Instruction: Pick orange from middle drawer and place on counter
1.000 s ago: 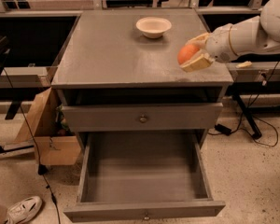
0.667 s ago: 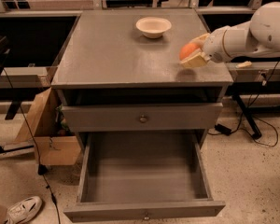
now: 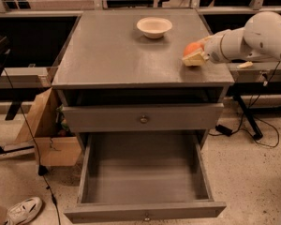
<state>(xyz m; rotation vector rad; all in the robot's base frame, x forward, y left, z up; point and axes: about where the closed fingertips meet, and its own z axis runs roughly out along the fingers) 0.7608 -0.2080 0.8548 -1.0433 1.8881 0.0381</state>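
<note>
The orange (image 3: 192,48) sits at the right side of the grey counter (image 3: 112,55), low on or just above its surface. My gripper (image 3: 195,55) reaches in from the right on a white arm and is opening at the orange, a cream finger (image 3: 195,59) showing in front of the fruit. The middle drawer (image 3: 145,177) is pulled fully open below and shows only its bare grey floor. The upper drawer (image 3: 143,118) with its round metal knob is closed.
A cream bowl (image 3: 154,26) stands at the back of the counter. A cardboard box (image 3: 47,135) leans at the cabinet's left. A white shoe (image 3: 23,210) lies on the floor at lower left. Cables and a stand leg run on the floor at right.
The gripper with the orange has drawn slightly right and toward the back along the counter's right side. The drawers have not moved.
</note>
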